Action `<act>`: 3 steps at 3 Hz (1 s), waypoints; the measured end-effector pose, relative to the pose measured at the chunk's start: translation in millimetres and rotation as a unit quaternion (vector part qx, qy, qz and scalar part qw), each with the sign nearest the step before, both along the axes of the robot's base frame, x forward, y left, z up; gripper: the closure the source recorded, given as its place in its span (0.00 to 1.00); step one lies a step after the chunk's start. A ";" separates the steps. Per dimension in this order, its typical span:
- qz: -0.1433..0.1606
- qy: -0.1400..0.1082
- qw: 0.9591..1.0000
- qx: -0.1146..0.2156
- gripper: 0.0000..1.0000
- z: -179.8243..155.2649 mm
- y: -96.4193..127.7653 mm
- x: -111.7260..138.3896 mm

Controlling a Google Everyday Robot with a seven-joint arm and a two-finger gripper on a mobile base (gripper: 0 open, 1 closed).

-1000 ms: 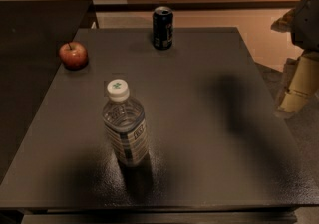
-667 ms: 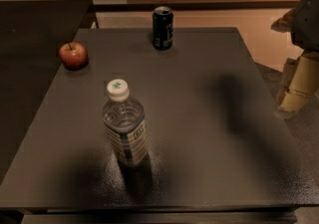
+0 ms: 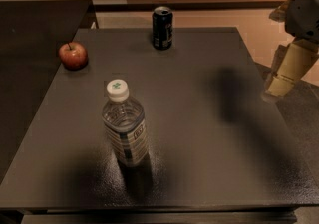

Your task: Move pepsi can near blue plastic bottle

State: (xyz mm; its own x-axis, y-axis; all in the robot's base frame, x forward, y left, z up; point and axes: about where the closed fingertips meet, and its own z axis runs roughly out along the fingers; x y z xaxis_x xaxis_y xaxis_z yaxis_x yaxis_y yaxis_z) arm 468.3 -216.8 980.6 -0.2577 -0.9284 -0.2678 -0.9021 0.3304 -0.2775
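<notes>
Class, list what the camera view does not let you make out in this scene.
1. Tool, right of the table: camera view, partly cut off by the right edge, along with the arm.
2. Can label: camera view, print too small and dark to read.
3. Bottle label: camera view, text too small to read.

Spotted a dark grey table carrying three things: pepsi can upright by the far edge, red apple near the left edge, blue plastic bottle standing toward the front. Found the gripper off its right edge.
</notes>
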 end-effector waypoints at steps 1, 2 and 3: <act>-0.015 -0.019 0.999 0.037 0.00 -0.4 2.8 35.4; -0.029 -0.037 0.996 0.075 0.00 -4.8 10.0 73.7; -0.050 -0.052 0.992 0.106 0.00 -14.9 18.9 110.8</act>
